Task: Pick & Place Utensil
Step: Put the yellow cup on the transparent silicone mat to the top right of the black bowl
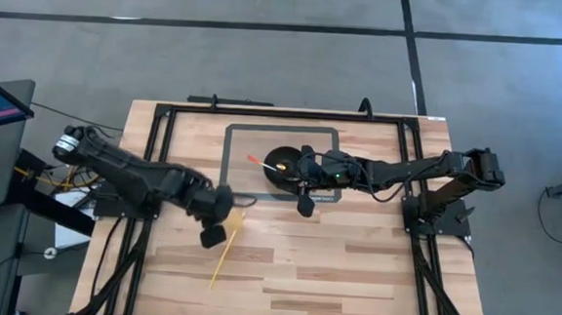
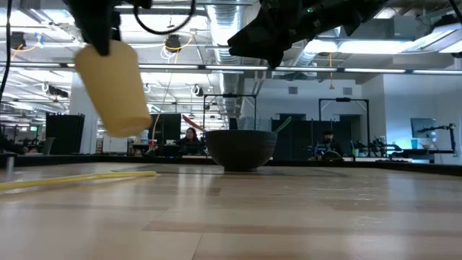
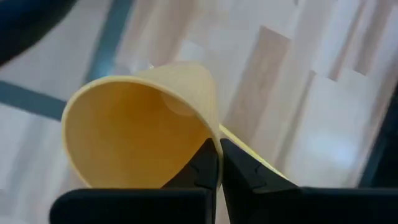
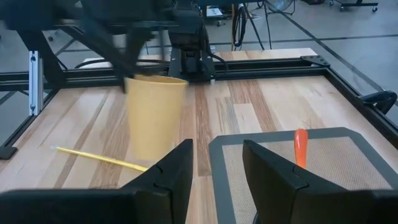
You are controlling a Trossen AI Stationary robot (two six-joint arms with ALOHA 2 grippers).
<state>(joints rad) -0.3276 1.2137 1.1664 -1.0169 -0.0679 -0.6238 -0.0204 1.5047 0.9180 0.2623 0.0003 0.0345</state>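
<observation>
The left gripper point(image 1: 217, 212) pinches the rim of a yellow cup point(image 4: 153, 113), held in the air left of the black bowl point(image 2: 241, 149). A yellow utensil point(image 1: 224, 252) lies on the wooden table point(image 1: 352, 269) under the cup – well apart from the bowl. The right gripper point(image 4: 216, 163), fingers spread, hovers above the bowl – an orange utensil point(image 4: 300, 147) rests there.

A pale yellow cup point(image 4: 154, 115) sat pinched between black fingers point(image 3: 202, 171), near a yellow stick point(image 4: 99, 158), an orange utensil point(image 4: 300, 147) and a dark bowl point(image 2: 241, 149).
</observation>
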